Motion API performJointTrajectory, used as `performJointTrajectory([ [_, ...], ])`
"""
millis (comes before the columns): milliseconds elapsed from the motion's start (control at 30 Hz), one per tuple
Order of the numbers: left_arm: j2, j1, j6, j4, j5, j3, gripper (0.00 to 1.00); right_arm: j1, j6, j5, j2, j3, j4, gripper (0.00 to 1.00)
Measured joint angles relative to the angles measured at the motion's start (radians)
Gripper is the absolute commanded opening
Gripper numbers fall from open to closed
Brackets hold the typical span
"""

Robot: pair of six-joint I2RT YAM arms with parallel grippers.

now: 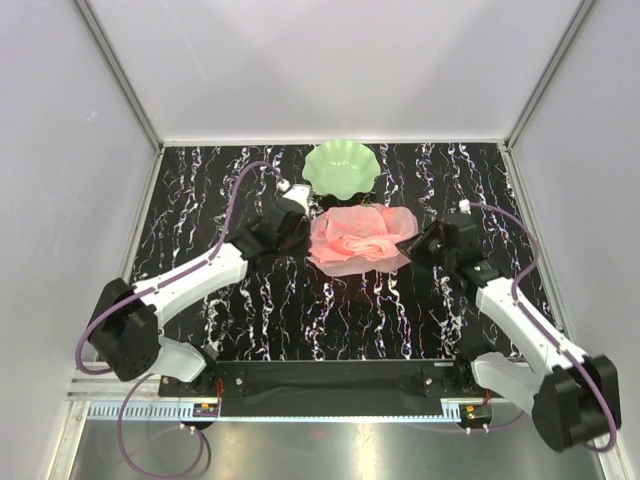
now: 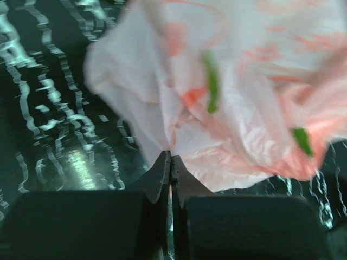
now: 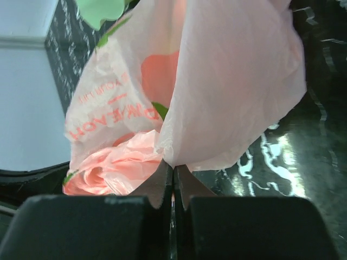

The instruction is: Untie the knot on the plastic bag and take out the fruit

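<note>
Progress: early by my reading; no fruit lies out on the table [image 1: 300, 320], and the green scalloped dish [image 1: 316, 172] holds nothing that I can see
Done: both arms have a hold of the plastic bag [image 1: 358, 238], one at each side
Left to do: loosen the knot, open the mouth, lift out the fruit
Left pincer [image 2: 171, 160]: fingers together at the bag's left edge, the thin film running right into the tips, so it looks clamped on the film
Right pincer [image 3: 173, 169]: fingers together at the bag's right edge, a fold of film coming down into the tips, apparently pinched as well
Bag position: mid-table, just in front of the dish, between the two pincers
Bag look: thin, crinkly, translucent pink, with darker pink lettering and small green marks; spread fairly flat, its edges ruffled
Knot: a tighter, twisted bunch of folds near the middle may be it; I cannot tell for sure
Fruit: not to be made out through the film
</note>
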Motion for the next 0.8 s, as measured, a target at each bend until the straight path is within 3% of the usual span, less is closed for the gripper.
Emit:
performJointTrajectory([
  [233, -0.095, 0.125, -0.114, 0.015, -0.079, -0.15, 0.0, -0.003, 0.023, 0.204, -0.101, -0.008, -0.18, 0.0],
  [333, -0.158, 0.143, -0.158, 0.038, -0.082, -0.22, 0.0, -0.003, 0.039, 0.232, -0.103, -0.035, -0.198, 0.08],
  [467, -0.265, 0.145, -0.167, 0.103, -0.046, -0.297, 0.02, -0.005, 0.019, 0.216, -0.102, -0.062, -0.18, 0.31],
  [500, -0.285, 0.148, -0.167, 0.123, -0.026, -0.307, 0.06, -0.008, 0.003, 0.196, -0.102, -0.066, -0.169, 0.47],
  [567, -0.311, 0.15, -0.157, 0.171, 0.023, -0.321, 0.35, -0.009, -0.045, 0.143, -0.099, -0.066, -0.142, 0.63],
  [667, -0.342, 0.144, -0.156, 0.219, 0.099, -0.329, 0.71, -0.01, -0.092, 0.085, -0.106, -0.066, -0.117, 0.71],
  [800, -0.43, 0.127, -0.165, 0.239, 0.16, -0.33, 0.86, -0.01, -0.15, 0.037, -0.161, -0.066, -0.128, 0.74],
])
